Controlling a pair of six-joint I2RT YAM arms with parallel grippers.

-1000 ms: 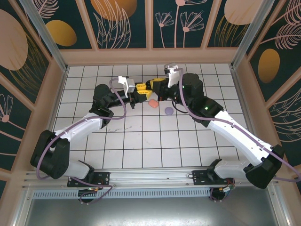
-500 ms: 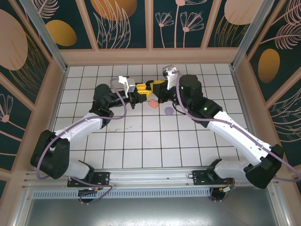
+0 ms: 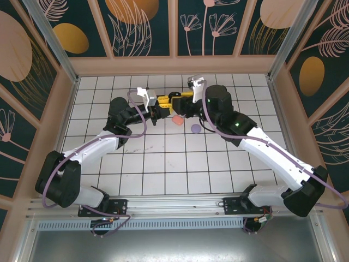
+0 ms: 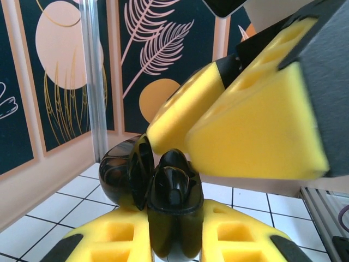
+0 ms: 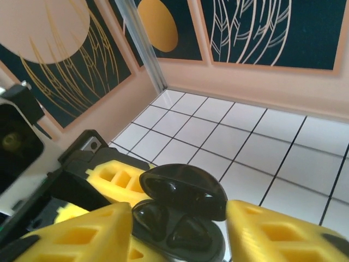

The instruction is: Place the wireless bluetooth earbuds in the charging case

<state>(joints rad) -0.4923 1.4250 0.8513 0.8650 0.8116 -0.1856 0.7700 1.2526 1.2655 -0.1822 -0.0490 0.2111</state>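
Top view: the left gripper (image 3: pixel 162 108) and right gripper (image 3: pixel 175 102) meet tip to tip at upper centre of the frame, over the white tiled worktop (image 3: pixel 163 158). What sits between them is too small to make out from there.
Top view, tiles: a pink item (image 3: pixel 177 119) and a lilac item (image 3: pixel 196 129) lie just below and right of the grippers, apart from each other. I cannot tell whether they are cases.
Left wrist view: a black case (image 4: pixel 172 213) stands open at bottom centre, with its lid (image 4: pixel 124 174) swung to the left. Its inside is turned away from this camera.
Right wrist view: this camera looks down into the case, whose lid is raised at the back. Black earbuds (image 5: pixel 188 236) sit in its base at bottom centre.
Left gripper: clamped on the case base, with a yellow finger on each side.
Right gripper: fingers apart and holding nothing, with the tips just over the case and one to each side of it in its own view.
Count: two arms, two grippers, one black case, two dark earbud shapes in it, one pink item, one lilac item.
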